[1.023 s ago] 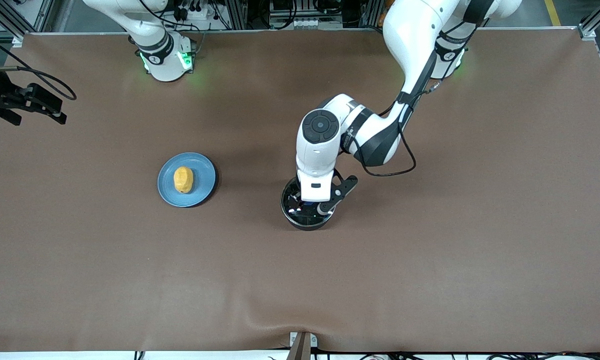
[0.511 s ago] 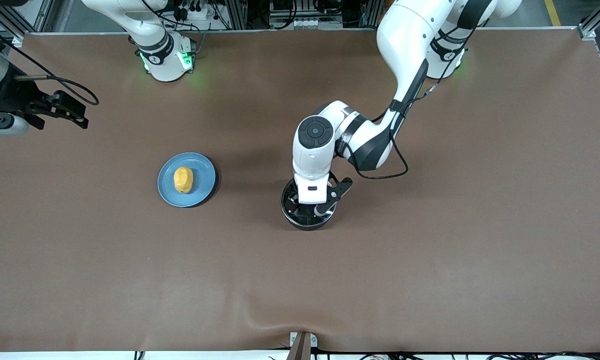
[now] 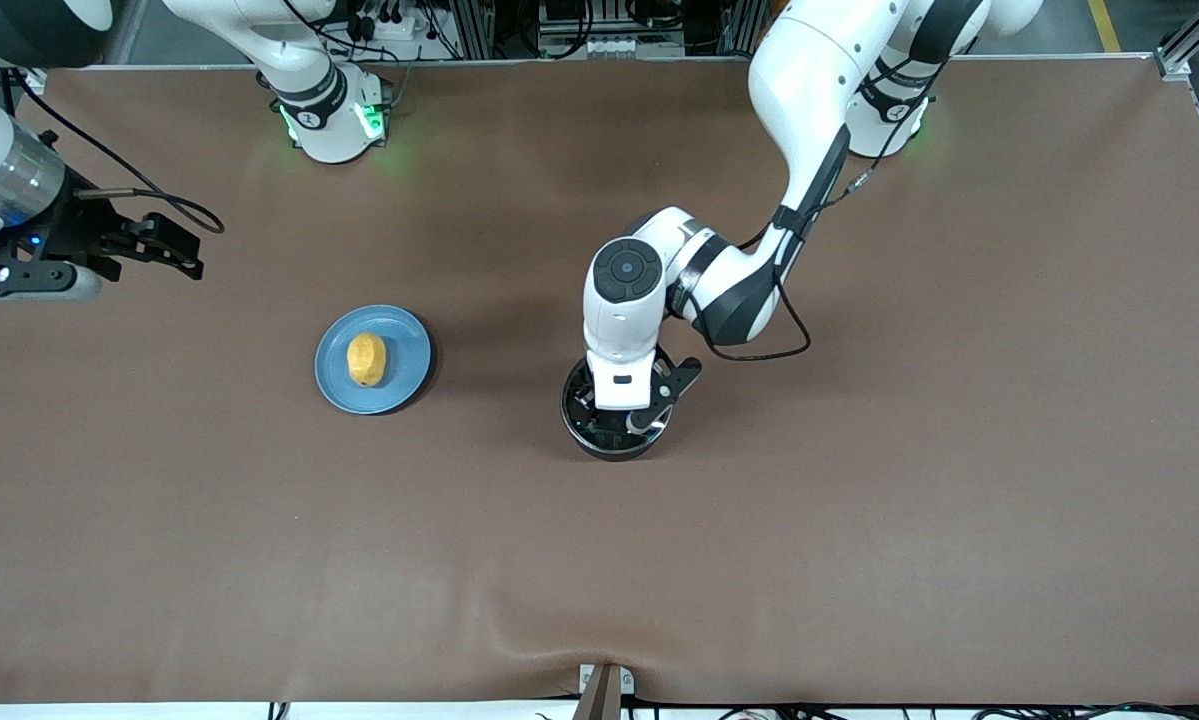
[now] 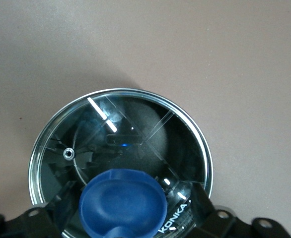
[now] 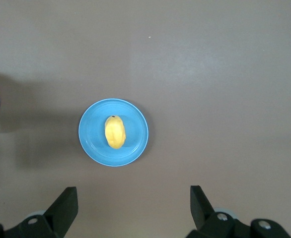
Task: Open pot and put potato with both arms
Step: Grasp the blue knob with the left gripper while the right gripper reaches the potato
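Note:
The black pot (image 3: pixel 614 453) stands mid-table with its glass lid (image 3: pixel 607 433) on; its handle is hidden under the left arm. My left gripper (image 3: pixel 621 418) is low over the lid, open, with its fingers either side of the blue knob (image 4: pixel 123 203). The left wrist view shows the lid's glass (image 4: pixel 135 129) closed over the dark pot. The yellow potato (image 3: pixel 366 359) lies on a blue plate (image 3: pixel 406 332) toward the right arm's end. My right gripper (image 3: pixel 181 250) is open and empty, up in the air at that end; its wrist view shows the potato (image 5: pixel 115 132) on the plate (image 5: pixel 137 144).
Brown table cloth (image 3: pixel 859 500) all round. The arm bases stand along the table's top edge in the front view. A small metal bracket (image 3: pixel 604 685) sits at the edge nearest the front camera.
My right gripper has come in from the table's end toward the plate. My left gripper has shifted slightly over the lid. Pot, lid, potato and plate have not moved.

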Controlling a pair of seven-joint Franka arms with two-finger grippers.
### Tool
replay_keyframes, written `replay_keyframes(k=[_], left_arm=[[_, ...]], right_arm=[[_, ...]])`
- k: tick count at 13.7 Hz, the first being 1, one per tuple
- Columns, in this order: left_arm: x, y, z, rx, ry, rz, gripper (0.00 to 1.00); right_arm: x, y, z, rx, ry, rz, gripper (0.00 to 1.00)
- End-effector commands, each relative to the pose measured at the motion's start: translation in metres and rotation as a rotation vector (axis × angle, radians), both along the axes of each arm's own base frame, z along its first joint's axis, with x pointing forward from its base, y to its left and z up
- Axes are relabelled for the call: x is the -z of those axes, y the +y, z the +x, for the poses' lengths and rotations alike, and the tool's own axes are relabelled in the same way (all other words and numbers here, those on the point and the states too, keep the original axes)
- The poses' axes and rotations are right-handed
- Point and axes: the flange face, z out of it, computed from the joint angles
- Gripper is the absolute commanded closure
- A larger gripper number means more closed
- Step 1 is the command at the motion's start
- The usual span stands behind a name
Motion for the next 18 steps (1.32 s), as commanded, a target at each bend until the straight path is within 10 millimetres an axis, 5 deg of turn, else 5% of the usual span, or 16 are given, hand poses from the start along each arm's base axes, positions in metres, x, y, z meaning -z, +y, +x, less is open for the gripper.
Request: replay_keyframes(k=[1,7,11,15,18], left_arm=[[-0.002,-0.004,0.002,-0.021,-0.017,0.003,0.17],[-0.006,-0.002,0.004,-0.04,0.001,-0.017,0.42],[-0.018,0.003,0.002,-0.043,0.025,0.0,0.99],[-0.061,0.009,0.001,-0.041,0.02,-0.008,1.0],[-0.108,0.031,0.013,-0.062,0.001,-0.036,1.0]], right_arm=[[0.023,0.017,-0.002,-0.015,-0.017,-0.003,0.0],[0.084,0.034,-0.007,-0.043,-0.017,0.0,0.0],[0.134,0.044,-0.015,-0.061,-0.025,0.003,0.0],[0.193,0.062,-0.026,-0.098,-0.035,0.005,0.0],[0.219,0.066,-0.023,-0.104,-0.018,0.007,0.0]])
